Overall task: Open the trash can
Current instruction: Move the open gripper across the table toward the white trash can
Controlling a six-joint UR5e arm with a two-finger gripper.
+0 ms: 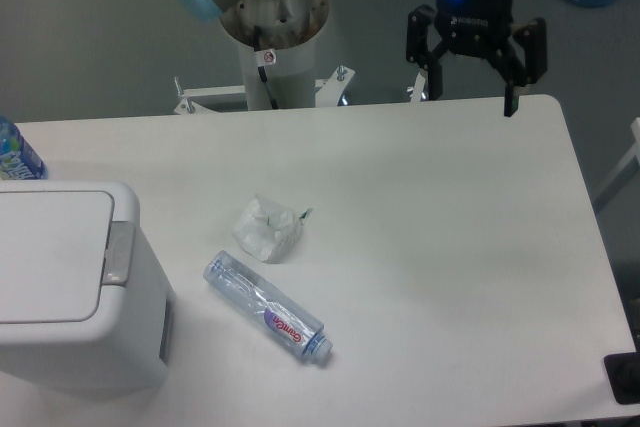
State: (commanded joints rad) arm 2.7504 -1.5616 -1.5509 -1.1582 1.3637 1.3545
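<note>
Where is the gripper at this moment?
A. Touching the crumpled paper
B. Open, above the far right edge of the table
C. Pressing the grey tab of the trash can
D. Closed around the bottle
B: the gripper hangs open at the far right table edge, well away from the trash can.

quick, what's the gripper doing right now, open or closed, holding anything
Gripper: open, fingers spread wide, holding nothing. It hangs over the table's far edge, well away from the trash can, whose lid is down.
</note>
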